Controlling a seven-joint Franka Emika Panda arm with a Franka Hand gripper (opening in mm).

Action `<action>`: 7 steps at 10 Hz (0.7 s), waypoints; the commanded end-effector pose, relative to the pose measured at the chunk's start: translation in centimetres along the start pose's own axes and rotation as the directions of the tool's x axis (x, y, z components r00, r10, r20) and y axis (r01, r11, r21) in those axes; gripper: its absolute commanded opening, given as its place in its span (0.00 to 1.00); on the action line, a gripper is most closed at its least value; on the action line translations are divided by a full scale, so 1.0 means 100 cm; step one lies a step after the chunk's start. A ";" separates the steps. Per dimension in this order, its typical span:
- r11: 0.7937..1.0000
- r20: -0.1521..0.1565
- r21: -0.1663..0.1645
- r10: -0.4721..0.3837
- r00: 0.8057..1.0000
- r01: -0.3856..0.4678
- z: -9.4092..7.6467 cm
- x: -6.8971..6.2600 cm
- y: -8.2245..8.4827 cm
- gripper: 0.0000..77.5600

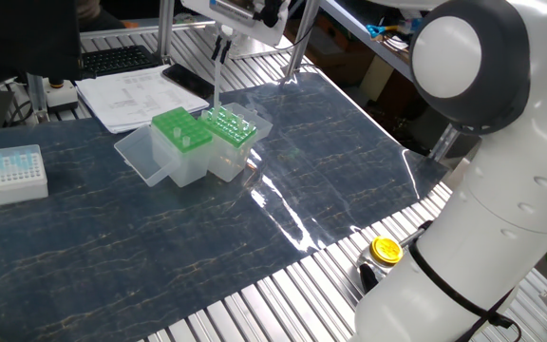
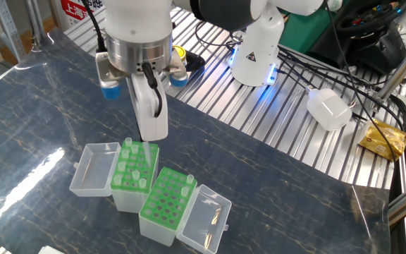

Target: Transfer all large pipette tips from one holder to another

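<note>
Fingers (image 2: 149,137) clamped on one long clear plastic pipette tip (image 2: 149,156), held upright above the green-topped tip holder (image 2: 133,173) so it lifts straight clear.

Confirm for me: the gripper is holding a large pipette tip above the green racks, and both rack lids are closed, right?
Not quite. The gripper does hold a large pipette tip above the green racks, but both clear lids are hinged open, lying out to the sides. The other fixed view shows this plainly.
</note>
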State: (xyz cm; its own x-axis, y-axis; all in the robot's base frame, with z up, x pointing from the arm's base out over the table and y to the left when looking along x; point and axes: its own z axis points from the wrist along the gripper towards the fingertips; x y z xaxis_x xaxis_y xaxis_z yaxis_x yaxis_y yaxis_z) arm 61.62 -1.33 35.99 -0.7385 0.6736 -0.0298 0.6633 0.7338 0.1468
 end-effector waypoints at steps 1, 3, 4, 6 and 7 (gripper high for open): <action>1.000 -0.012 -0.016 0.026 1.000 -0.026 -0.005 0.002 0.002 0.02; 0.997 -0.027 -0.030 0.065 0.998 -0.065 -0.006 0.008 0.008 0.02; 0.996 -0.028 -0.031 0.079 0.996 -0.080 -0.005 0.010 0.011 0.02; 0.994 -0.030 -0.032 0.100 0.995 -0.101 -0.004 0.015 0.017 0.02; 0.994 -0.030 -0.033 0.102 0.994 -0.103 -0.003 0.015 0.018 0.02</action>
State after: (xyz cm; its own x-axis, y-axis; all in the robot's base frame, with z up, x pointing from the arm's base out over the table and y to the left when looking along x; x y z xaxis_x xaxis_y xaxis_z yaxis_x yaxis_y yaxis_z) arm 61.54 0.62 36.35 -0.6809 0.7323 0.0099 0.7224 0.6694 0.1734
